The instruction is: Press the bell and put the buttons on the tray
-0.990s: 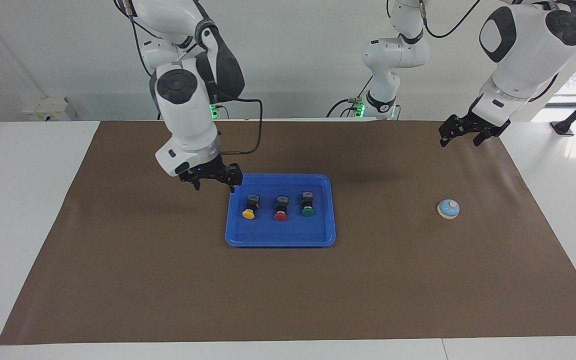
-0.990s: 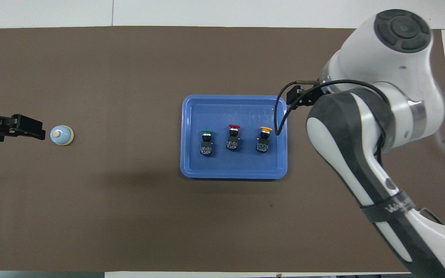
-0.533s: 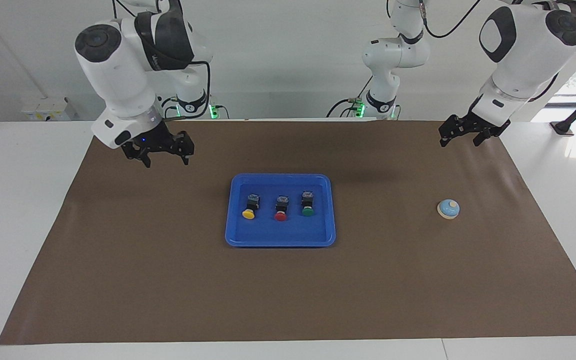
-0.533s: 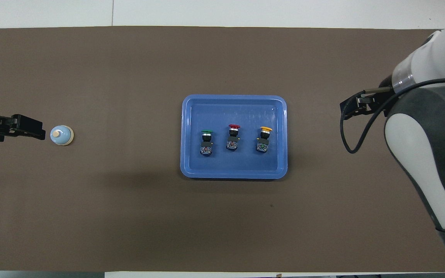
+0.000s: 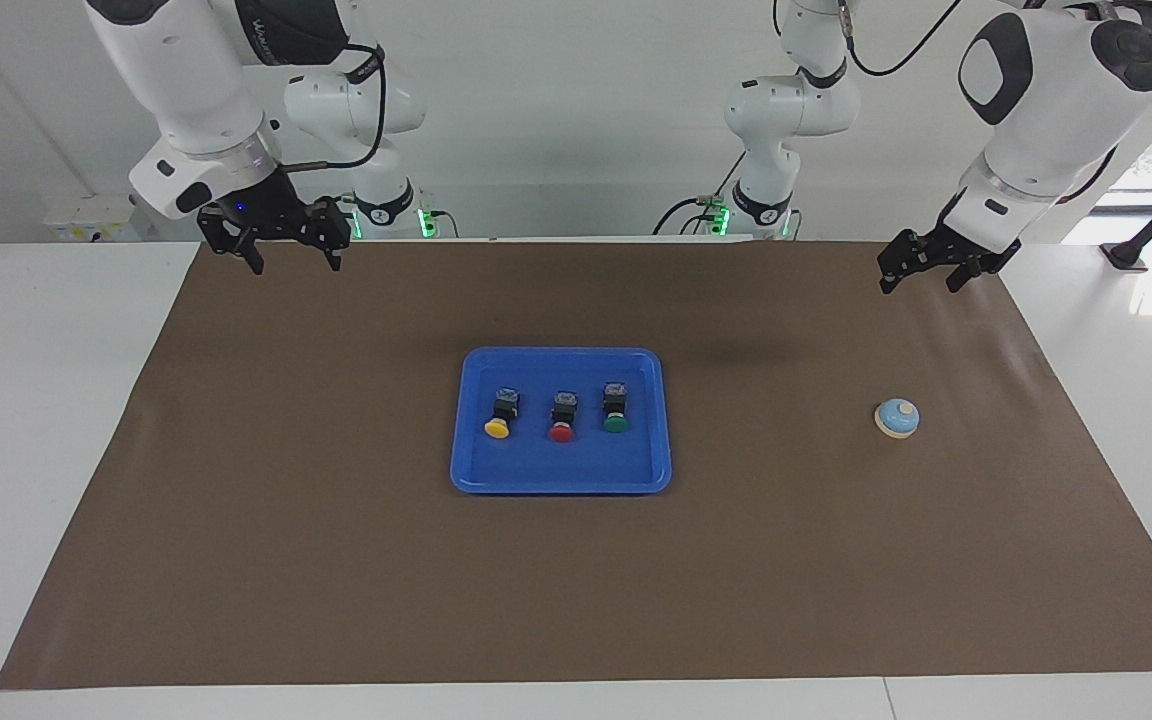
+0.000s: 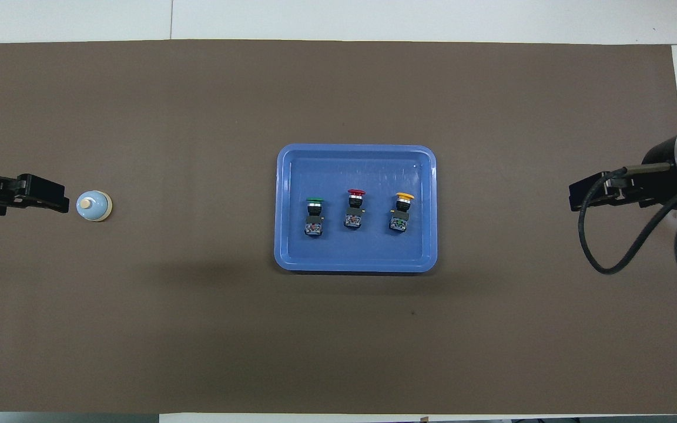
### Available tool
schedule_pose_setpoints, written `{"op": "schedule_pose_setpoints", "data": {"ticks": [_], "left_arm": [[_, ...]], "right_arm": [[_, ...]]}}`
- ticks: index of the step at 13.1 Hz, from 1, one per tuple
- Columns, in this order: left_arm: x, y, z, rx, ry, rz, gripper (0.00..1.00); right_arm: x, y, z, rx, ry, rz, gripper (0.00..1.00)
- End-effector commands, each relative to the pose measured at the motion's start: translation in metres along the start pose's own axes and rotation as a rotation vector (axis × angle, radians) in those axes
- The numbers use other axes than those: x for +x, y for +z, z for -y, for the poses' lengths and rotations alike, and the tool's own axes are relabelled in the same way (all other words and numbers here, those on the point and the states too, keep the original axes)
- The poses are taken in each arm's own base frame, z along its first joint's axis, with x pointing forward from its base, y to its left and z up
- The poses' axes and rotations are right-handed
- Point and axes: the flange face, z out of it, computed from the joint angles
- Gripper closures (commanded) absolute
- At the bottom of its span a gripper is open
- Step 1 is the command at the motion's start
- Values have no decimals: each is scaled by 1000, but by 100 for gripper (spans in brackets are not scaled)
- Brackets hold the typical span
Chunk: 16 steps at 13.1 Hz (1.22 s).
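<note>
The blue tray (image 5: 561, 475) lies mid-table on the brown mat and also shows in the overhead view (image 6: 355, 259). In it three buttons lie in a row: yellow (image 5: 498, 428) (image 6: 404, 197), red (image 5: 561, 432) (image 6: 356, 192) and green (image 5: 616, 424) (image 6: 314, 202). The bell (image 5: 897, 417) (image 6: 94, 205) stands on the mat toward the left arm's end. My left gripper (image 5: 918, 285) (image 6: 50, 198) is open and empty, raised over the mat beside the bell. My right gripper (image 5: 295, 262) (image 6: 579, 197) is open and empty, raised over the mat's edge at the right arm's end.
The brown mat (image 5: 336, 560) covers most of the white table (image 5: 36, 450). A black cable (image 6: 615, 258) loops from the right arm's wrist.
My right gripper has pulled away from the tray's corner and risen, moving toward the right arm's end of the table. The left arm, bell, tray and buttons have not moved.
</note>
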Motion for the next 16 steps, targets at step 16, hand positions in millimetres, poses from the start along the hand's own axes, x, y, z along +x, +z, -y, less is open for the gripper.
{"op": "schedule_pose_setpoints", "data": {"ticks": [16], "left_arm": [[-3, -5, 2, -3, -5, -11, 0]], "right_arm": [[-5, 4, -25, 2, 9, 7, 0]]}}
